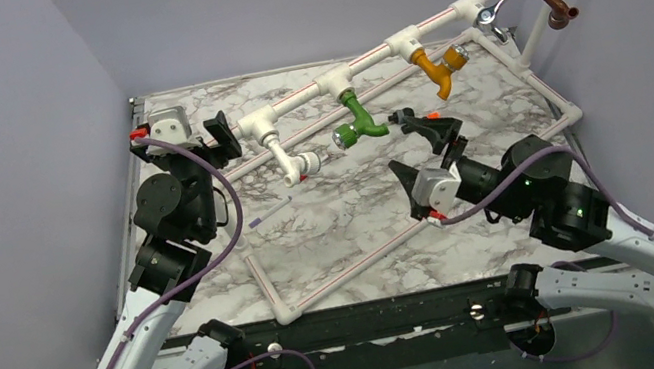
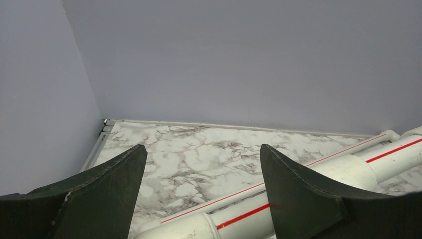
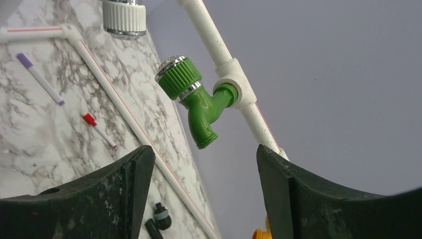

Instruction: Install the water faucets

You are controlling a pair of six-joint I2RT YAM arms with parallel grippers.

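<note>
Step in hand, as I judge it: seating the green tap; the other sockets on the pipe look filled

- Green tap: hangs from a white tee on the pipe, threaded end in the socket, silver-rimmed knob toward the white tap, spout angled down. It sits between that tap and the yellow tap
- Right claw: wide, holding nothing, just short of the green tap and lined up on it, not touching
- Left claw: wide, empty, at the pipe's left end; the pipe passes beside its right finger, contact not clear
- Chrome tap and brown tap: at the far right of the pipe
- Table: marbled; two pens lie on it, a purple one and a red-capped one

Next move, my reading: I cannot tell whether the thread is fully home. I'd ease the right claw forward, pinch the green body below the knob, and twist until the spout hangs straight down, with the left claw steadying the pipe against the turn
</note>
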